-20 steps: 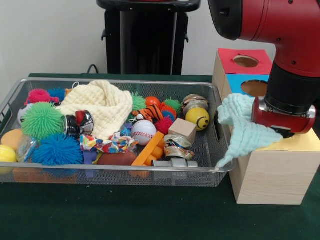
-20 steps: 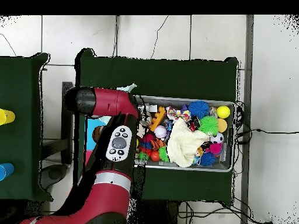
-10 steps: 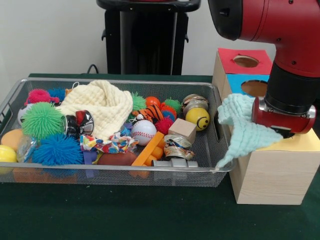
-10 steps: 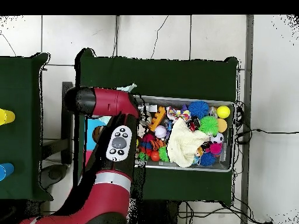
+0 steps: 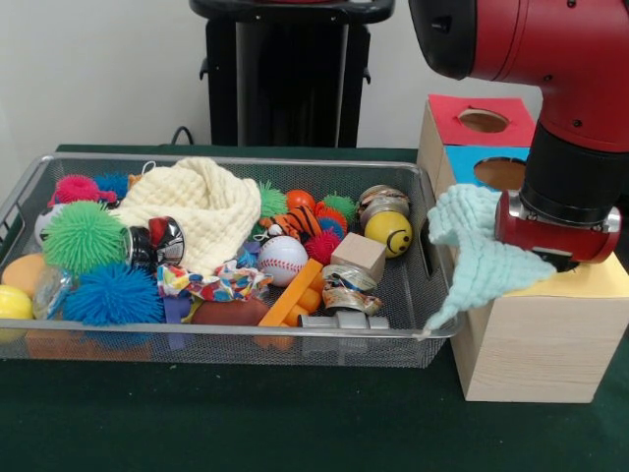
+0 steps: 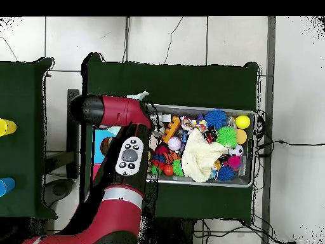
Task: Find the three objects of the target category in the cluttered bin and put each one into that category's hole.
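Because my own wrist housing covers the gripper (image 5: 550, 258) from the front and my arm (image 6: 124, 159) blankets it from above, I cannot tell how its fingers stand; only a dark underside shows below the red collar.

I reach down from above at the right of the scene, forearm upright, wrist low over the yellow-topped wooden box (image 5: 545, 334), the nearest of a row. Behind it sit a blue-topped box (image 5: 491, 167) and a red-topped box (image 5: 477, 120), each with a round hole; my arm cuts both off at the right.

Hanging from under my wrist is a pale mint cloth (image 5: 477, 258), waffle-textured and crumpled, draped leftward over the box's near-left corner and touching the right rim of the wire bin (image 5: 226, 346).

Inside the bin a larger cream cloth (image 5: 197, 211) lies heaped at the far middle. Near its right end rest a baseball (image 5: 282, 260), a yellow smiley ball (image 5: 389, 233) and a small wooden cube (image 5: 358, 256); at the left, a green spiky ball (image 5: 83, 236) above a blue one (image 5: 113, 293).
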{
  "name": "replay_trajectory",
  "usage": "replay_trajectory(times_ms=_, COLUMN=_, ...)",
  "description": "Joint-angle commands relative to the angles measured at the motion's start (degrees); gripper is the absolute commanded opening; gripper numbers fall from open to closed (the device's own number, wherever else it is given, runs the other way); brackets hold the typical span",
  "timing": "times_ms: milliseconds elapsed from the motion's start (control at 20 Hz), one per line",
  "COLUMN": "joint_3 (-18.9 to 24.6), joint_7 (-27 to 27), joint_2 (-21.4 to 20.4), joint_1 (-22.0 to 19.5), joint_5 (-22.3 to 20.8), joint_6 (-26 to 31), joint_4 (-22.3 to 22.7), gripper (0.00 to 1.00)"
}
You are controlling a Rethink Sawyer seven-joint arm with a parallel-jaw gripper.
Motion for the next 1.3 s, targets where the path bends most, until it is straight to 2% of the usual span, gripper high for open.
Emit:
replay_trajectory(times_ms=50, joint_3=7.2, joint_7=6.4, joint_2=11.1, joint_1=-3.2, joint_5=-2.6, joint_6=-13.8, joint_4=0.1, gripper=0.00)
replay_trajectory(times_ms=100, joint_3=7.3, joint_7=6.4, joint_2=11.2, joint_1=-3.3, joint_5=-2.3, joint_6=-12.8, joint_4=0.0, gripper=1.00)
replay_trajectory(times_ms=300, joint_3=7.3, joint_7=4.0, joint_2=11.0, joint_1=-3.4, joint_5=-4.1, joint_6=-14.5, joint_4=-0.7, gripper=1.00)
replay_trajectory(times_ms=400, joint_3=7.2, joint_7=4.7, joint_2=10.9, joint_1=-3.3, joint_5=-3.4, joint_6=-12.2, joint_4=-0.8, gripper=1.00)
replay_trajectory(times_ms=800, joint_3=8.4, joint_7=4.2, joint_2=10.1, joint_1=-4.0, joint_5=-2.9, joint_6=-12.0, joint_4=0.4, gripper=1.00)
replay_trajectory(times_ms=1050, joint_3=9.8, joint_7=3.0, joint_2=5.0, joint_1=-5.1, joint_5=-2.1, joint_6=-8.4, joint_4=4.7, gripper=1.00)
replay_trajectory(times_ms=1300, joint_3=10.7, joint_7=2.7, joint_2=1.1, joint_1=-5.8, joint_5=-1.6, joint_6=-4.9, joint_4=6.9, gripper=1.00)
